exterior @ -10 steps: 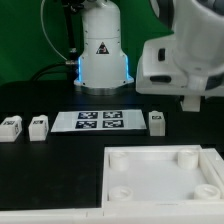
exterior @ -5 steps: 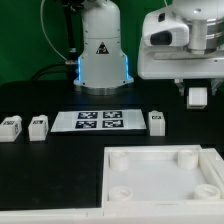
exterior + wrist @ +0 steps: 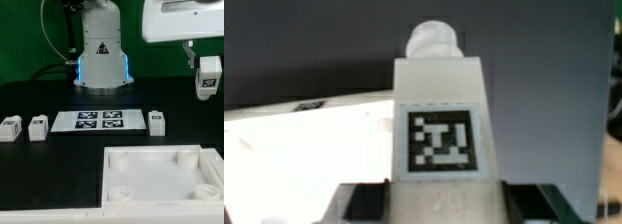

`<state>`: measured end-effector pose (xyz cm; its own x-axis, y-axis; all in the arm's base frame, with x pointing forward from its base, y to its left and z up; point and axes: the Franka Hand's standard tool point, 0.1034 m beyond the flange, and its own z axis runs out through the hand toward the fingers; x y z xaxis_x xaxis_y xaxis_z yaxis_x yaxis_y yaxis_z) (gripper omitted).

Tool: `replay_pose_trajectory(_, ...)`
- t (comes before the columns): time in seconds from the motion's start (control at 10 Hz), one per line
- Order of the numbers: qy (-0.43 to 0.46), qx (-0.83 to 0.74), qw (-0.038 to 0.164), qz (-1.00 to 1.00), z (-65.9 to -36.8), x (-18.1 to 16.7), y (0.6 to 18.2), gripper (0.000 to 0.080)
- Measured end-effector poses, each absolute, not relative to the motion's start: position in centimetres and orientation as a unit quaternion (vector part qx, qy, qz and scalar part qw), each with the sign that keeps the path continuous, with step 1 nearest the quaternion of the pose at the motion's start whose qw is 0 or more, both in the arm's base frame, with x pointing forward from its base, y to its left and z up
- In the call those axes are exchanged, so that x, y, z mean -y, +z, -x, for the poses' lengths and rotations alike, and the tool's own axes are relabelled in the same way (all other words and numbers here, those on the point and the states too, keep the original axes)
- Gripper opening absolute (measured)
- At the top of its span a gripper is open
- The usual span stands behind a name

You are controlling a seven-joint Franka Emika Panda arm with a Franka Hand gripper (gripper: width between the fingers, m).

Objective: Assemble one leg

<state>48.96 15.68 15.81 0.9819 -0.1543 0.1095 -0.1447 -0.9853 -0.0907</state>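
My gripper (image 3: 207,68) is shut on a leg (image 3: 208,77), a small white block with a square marker tag, and holds it high above the table at the exterior view's right. In the wrist view that leg (image 3: 443,120) fills the middle, tag facing the camera, its base between the dark fingers (image 3: 370,203). Three more legs lie on the table: two at the exterior view's left (image 3: 11,127) (image 3: 38,127) and one (image 3: 156,122) beside the marker board. The large white square tray (image 3: 160,180) with corner sockets lies in front.
The marker board (image 3: 99,120) lies flat in the middle of the black table. The robot's base (image 3: 101,50) stands behind it, before a green backdrop. In the wrist view the tray (image 3: 304,150) shows to the left of the held leg.
My gripper has risen and moved toward the exterior view's right, lifting the leg from near the table to well above it. The other legs and the tray have not moved.
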Motion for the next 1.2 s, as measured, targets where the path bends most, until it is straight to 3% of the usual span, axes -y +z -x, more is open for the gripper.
replay_pose_trajectory(0.2,-0.144,-0.077,0.063,0.985,-49.4,-16.8,16.0,0.0291)
replay_pose_trajectory(0.5,-0.171,-0.012,0.045,0.984,-53.4,-14.6,18.0,0.0291)
replay_pose_trajectory(0.7,-0.178,-0.005,0.045,0.983,-54.1,-14.7,18.8,0.0292)
replay_pose_trajectory(1.1,-0.180,-0.002,0.046,0.983,-54.1,-14.6,18.5,0.0292)
replay_pose_trajectory(1.2,-0.221,0.004,0.058,0.973,-55.6,-14.3,18.5,0.0292)
